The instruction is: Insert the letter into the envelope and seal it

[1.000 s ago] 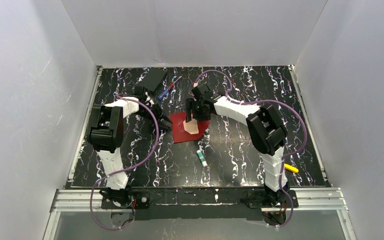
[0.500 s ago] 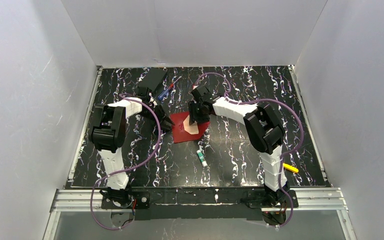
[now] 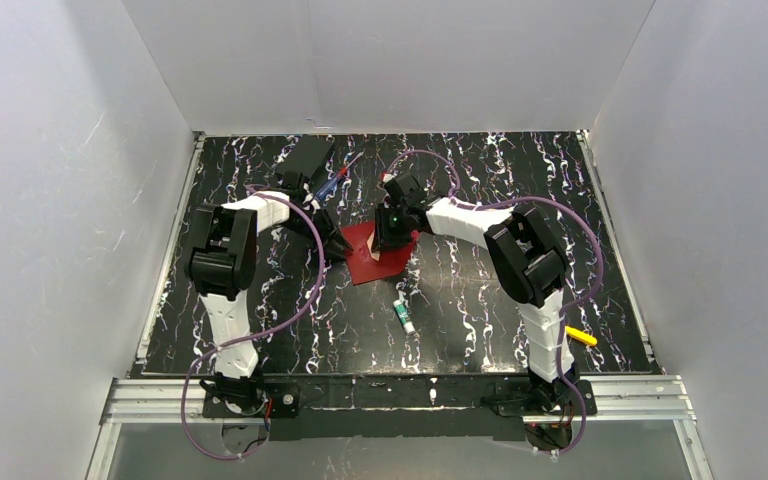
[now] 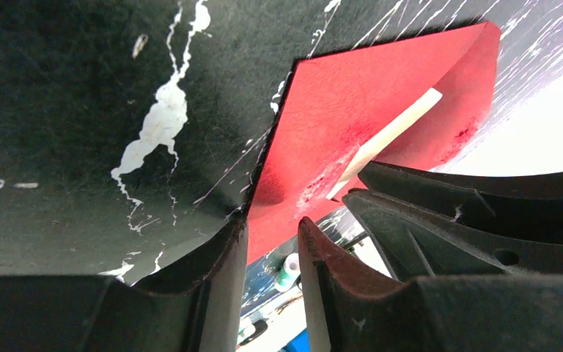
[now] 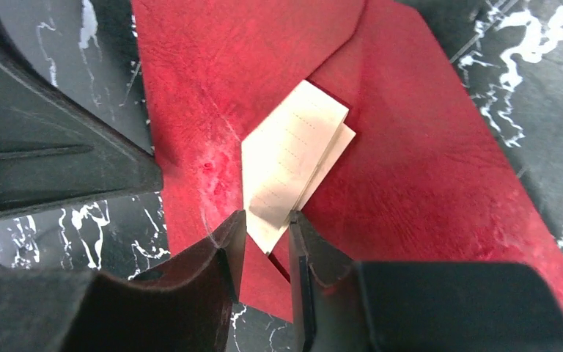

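Observation:
The red envelope (image 3: 372, 262) lies open at mid-table, its left edge raised. My left gripper (image 3: 328, 243) is at that edge. In the left wrist view its jaws (image 4: 273, 224) are close together on the envelope's (image 4: 337, 110) edge, and a white strip of the letter (image 4: 388, 136) shows inside. My right gripper (image 3: 390, 232) is over the envelope's top. In the right wrist view its jaws (image 5: 267, 220) are narrowly set on the near corner of the folded white letter (image 5: 289, 158), which lies against the envelope's (image 5: 425, 169) open inside. From the top the letter is mostly hidden.
A green-and-white glue stick (image 3: 402, 316) lies just in front of the envelope. A flat black rectangular object (image 3: 305, 158) and pens (image 3: 332, 183) lie at the back left. A yellow item (image 3: 582, 337) lies beside the right arm's base. White walls enclose the table.
My right gripper has moved towards the front and left over the envelope. The pale letter that stuck out below it now shows much less from the top. The left gripper has stayed put.

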Motion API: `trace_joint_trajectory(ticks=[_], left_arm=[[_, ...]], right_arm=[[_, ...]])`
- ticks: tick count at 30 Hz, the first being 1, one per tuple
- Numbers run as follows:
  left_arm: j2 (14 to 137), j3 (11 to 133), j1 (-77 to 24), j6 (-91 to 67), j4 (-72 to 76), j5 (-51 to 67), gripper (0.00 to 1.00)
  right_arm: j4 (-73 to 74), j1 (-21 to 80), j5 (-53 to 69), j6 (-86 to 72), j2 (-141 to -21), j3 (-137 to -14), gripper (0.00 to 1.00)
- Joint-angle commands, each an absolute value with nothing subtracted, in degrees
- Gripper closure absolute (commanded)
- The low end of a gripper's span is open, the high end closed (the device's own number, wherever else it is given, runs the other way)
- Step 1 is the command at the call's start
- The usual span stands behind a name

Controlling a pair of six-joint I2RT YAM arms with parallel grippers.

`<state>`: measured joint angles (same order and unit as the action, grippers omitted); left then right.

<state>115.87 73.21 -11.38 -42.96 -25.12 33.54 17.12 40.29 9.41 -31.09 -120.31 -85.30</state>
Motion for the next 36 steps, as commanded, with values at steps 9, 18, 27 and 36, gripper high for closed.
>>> trace_joint_trajectory(ticks=[9,18,27,36], left_arm=[[117.68,75.33,-12.31,-37.22,-30.19,26.72,0.7],[115.66,82.1,-11.96,-33.18,-35.53,20.64,0.57],[121.49,86.61,-11.95,-35.48,-35.99,20.55,0.57],[124.51,88.19,-11.95,-35.86,-35.86,24.05,0.6]], right_arm=[[12.48,40.28,7.76,-30.77,-118.07,-83.29,0.6],[12.32,39.62,0.71,-32.02,-114.43,-83.41,0.48],[11.51,38.42,0.9,-31.4,-119.76,-87.4,0.54],[7.14,36.51,7.02,-32.66,-123.31,-87.97,0.64]])
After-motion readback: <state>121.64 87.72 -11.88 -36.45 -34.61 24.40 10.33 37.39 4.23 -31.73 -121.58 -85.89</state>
